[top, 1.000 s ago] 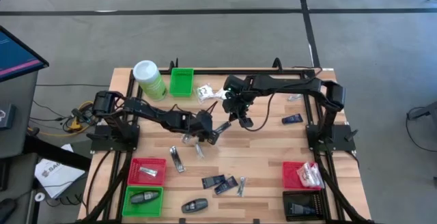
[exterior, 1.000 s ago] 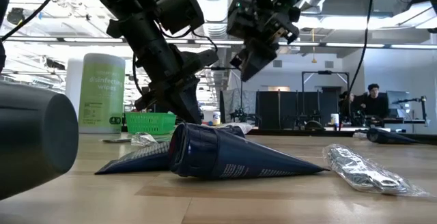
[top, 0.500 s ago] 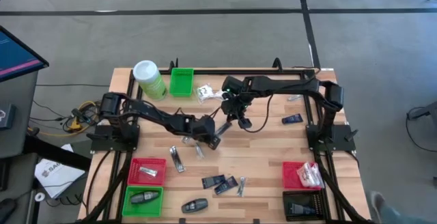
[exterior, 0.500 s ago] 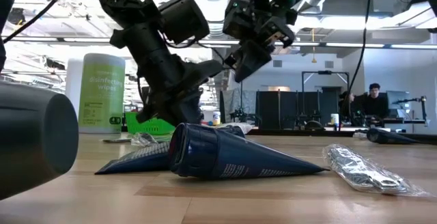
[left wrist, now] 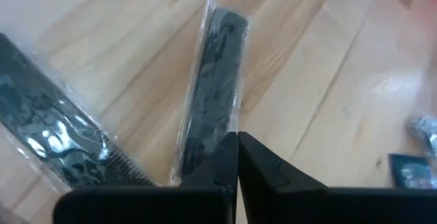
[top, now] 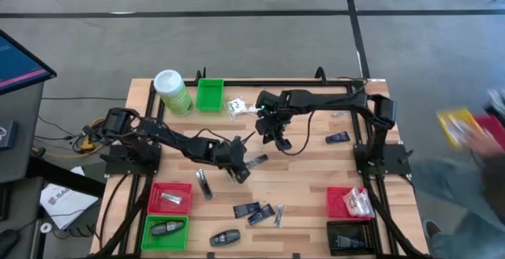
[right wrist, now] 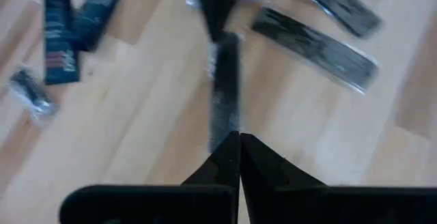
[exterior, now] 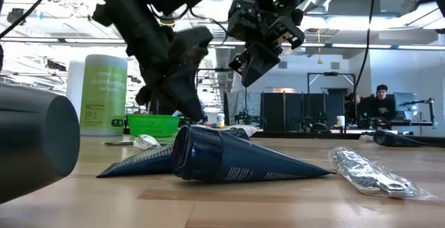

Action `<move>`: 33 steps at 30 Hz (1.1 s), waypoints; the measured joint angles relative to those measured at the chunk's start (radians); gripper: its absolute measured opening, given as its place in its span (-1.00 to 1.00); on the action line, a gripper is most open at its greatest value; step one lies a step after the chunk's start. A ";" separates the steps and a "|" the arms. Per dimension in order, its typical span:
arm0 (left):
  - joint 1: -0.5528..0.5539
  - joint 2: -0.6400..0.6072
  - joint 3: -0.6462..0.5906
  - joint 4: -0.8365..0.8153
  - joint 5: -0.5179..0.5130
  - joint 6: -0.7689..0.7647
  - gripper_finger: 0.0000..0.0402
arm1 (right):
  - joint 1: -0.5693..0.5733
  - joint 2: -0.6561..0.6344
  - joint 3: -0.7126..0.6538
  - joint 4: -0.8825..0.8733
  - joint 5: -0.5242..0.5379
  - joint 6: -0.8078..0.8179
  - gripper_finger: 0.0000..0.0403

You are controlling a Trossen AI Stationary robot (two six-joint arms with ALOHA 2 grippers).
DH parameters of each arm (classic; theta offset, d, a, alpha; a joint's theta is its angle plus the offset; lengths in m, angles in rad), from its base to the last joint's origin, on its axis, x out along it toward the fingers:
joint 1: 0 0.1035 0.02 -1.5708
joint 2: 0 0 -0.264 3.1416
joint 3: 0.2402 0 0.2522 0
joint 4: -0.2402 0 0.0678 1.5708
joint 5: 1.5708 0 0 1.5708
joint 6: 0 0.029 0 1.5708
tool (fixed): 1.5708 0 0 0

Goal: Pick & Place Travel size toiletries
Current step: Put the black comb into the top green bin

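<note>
A slim dark item in a clear wrapper, one of the travel size toiletries, lies out from my left gripper at the table's middle. That gripper is shut on it. My right gripper is shut and hangs well above the table, just far of the packet, touching nothing. Two wrapped combs lie flat on the wood beside the left gripper. My left gripper has the slim packet by the wrapper at its near end, caught between the two shut fingers. The fingers slant down from the table's left, in line with the packet, which reaches away from them. Whether the packet is clear of the wood, I cannot tell.
A green canister, a green bin and a white sachet stand far left. Red and green bins sit near left, red and black bins near right. Dark blue packets lie near. A person passes right.
My left gripper has gone toward the table's near edge, and the slim packet has travelled with it, keeping its place ahead of the fingers. A person has come into view past the table's right side.
</note>
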 joint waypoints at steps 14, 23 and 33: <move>0.000 0.028 -0.001 -0.002 -0.025 -0.074 -1.00 | 0.079 -0.234 -0.380 0.609 -0.018 0.352 -1.00; 0.000 0.028 -0.046 0.002 -0.018 -0.089 -1.00 | 0.063 -0.232 -0.510 0.603 -0.002 0.329 -1.00; 0.000 0.028 -0.080 0.034 -0.002 -0.128 -1.00 | 0.104 -0.198 -0.502 0.597 0.057 0.326 -0.92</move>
